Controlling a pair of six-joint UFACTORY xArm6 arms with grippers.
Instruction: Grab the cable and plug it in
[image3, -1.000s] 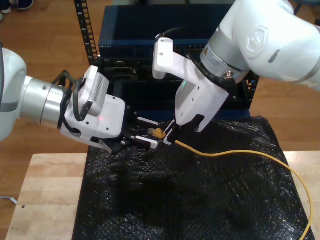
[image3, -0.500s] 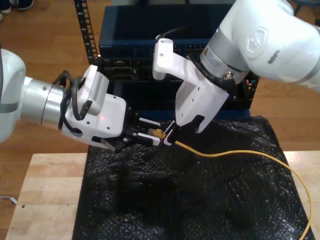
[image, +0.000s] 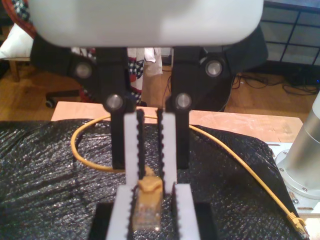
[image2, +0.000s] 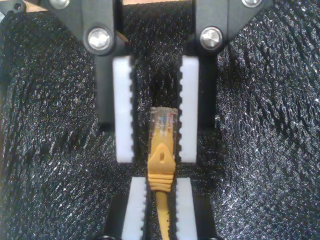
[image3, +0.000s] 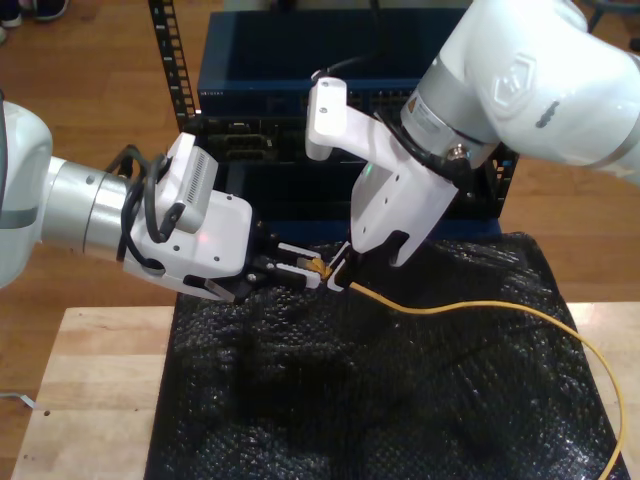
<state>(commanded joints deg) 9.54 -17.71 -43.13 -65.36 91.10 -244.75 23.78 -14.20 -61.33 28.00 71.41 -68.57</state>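
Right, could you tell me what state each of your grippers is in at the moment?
My first gripper: closed on the cable, just behind its plug.
My second gripper: open, pads either side of the plug, not gripping.

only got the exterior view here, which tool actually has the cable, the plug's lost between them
Observer: The first tool, on the arm at the exterior view's right, is clamped on the cable just behind the plug.
Operator: and the second tool, closed on the plug yet
Observer: No. In the second wrist view the second tool has its pads on either side of the plug, with a gap showing on one side.
Operator: where's the rest of the cable
Observer: The first wrist view shows it looping over the black mat, with its far end lying loose near an arm base.
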